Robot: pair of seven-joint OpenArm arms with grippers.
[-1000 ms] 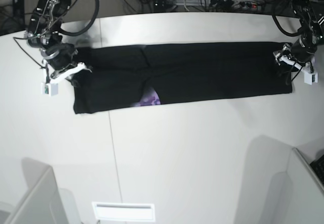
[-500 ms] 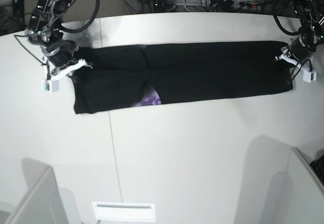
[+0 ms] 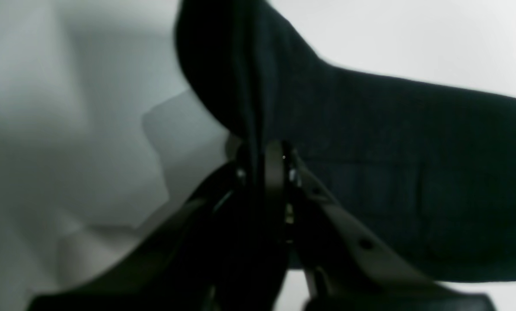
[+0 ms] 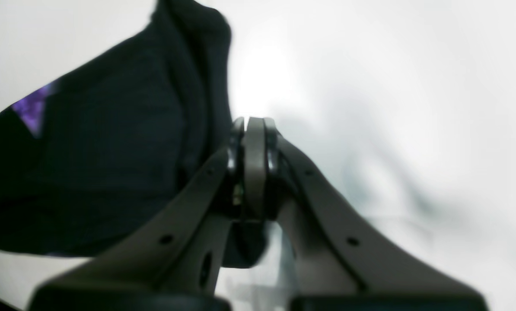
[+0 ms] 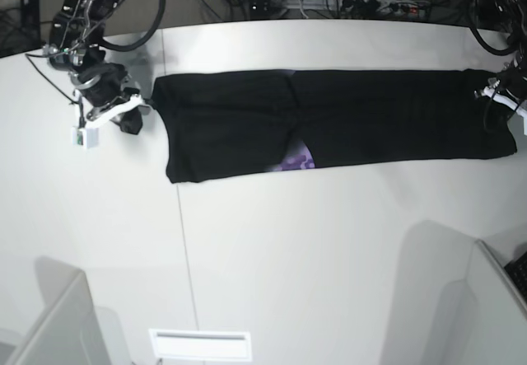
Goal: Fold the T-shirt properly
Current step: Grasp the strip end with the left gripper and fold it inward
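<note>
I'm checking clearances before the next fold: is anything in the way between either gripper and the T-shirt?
Nothing visible stands in the way. The left gripper is already at the T-shirt, on its right-hand end in the base view, and the right gripper is at its left-hand end, with no other object between.

White table (image 5: 329, 241); black T-shirt (image 5: 370, 118) lying on it, folded lengthwise.

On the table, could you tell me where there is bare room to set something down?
The widest bare patch of table is below the T-shirt in the base view. A narrower strip runs along its upper edge. It is crowded at either end, near the grippers.
</note>
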